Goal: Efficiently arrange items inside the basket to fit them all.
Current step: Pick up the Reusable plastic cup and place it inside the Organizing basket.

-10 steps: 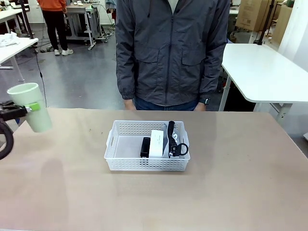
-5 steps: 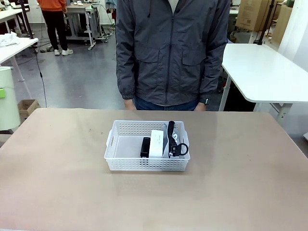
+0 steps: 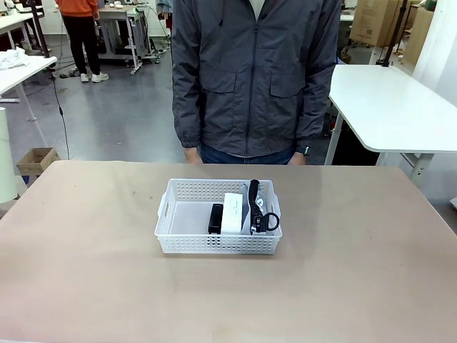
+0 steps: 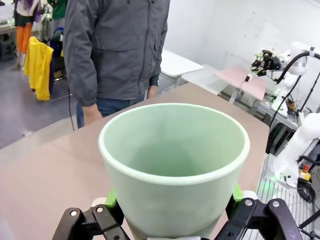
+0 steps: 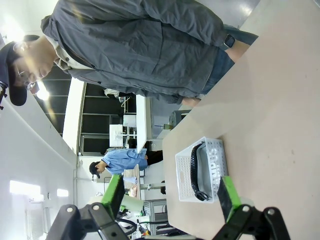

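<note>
Your left gripper [image 4: 172,220] is carrying the cup [image 4: 174,165] off sideways, jaws flanking it; right jaws apart. Pouch [image 3: 262,211], box [image 3: 233,212], stapler [image 3: 216,218] sitting in the basket [image 3: 187,243]; cup remaining.

White lattice-sided basket [image 3: 218,244] on a tan tabletop [image 3: 343,271]; inside, a black stapler [image 3: 215,218] and white box [image 3: 233,212]; a pale green cup [image 4: 172,162].
</note>
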`<state>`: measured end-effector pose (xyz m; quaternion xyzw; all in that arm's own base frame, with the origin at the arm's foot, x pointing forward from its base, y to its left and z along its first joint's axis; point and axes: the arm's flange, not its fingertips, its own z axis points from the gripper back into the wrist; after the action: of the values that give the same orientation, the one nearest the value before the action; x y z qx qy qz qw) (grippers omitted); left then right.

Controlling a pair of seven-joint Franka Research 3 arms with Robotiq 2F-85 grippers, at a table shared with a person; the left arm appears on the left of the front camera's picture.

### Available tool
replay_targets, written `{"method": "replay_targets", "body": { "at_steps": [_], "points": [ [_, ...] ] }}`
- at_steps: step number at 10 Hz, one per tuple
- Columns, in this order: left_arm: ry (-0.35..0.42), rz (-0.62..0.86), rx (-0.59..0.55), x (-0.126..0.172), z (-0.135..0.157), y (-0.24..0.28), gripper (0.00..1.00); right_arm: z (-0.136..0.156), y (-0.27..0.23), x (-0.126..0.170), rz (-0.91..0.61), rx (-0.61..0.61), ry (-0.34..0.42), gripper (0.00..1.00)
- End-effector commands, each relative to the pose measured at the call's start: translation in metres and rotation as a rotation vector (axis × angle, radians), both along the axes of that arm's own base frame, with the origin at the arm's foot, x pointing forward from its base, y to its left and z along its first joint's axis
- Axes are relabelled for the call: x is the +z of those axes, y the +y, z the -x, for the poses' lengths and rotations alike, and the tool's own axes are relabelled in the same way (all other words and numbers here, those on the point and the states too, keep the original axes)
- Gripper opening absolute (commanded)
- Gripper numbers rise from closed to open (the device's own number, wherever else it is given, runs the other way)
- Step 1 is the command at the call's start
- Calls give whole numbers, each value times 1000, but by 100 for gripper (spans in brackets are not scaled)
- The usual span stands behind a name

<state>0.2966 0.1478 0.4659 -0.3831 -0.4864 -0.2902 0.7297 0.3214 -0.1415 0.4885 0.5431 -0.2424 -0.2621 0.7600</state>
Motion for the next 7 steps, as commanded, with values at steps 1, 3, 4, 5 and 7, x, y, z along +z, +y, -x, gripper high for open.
{"method": "replay_targets", "body": {
  "at_steps": [1, 3, 4, 5, 7],
  "points": [
    [1, -14, 10, 3, -3, -3, 38, -1, 1, 5, -32, -12, -8, 100],
    [3, -11, 3, 0, -2, -1, 90, -1, 1, 5, -32, -12, -8, 100],
    [152, -94, 48, 12, -5, -11, 90, -1, 1, 5, -32, -12, -8, 100],
    [272, -166, 63, 34, -12, -36, 90, -1, 1, 5, -32, -12, -8, 100],
    [495, -123, -137, 81, -39, -124, 90, -1, 1, 5, -32, -12, -8, 100]
  ]
}}
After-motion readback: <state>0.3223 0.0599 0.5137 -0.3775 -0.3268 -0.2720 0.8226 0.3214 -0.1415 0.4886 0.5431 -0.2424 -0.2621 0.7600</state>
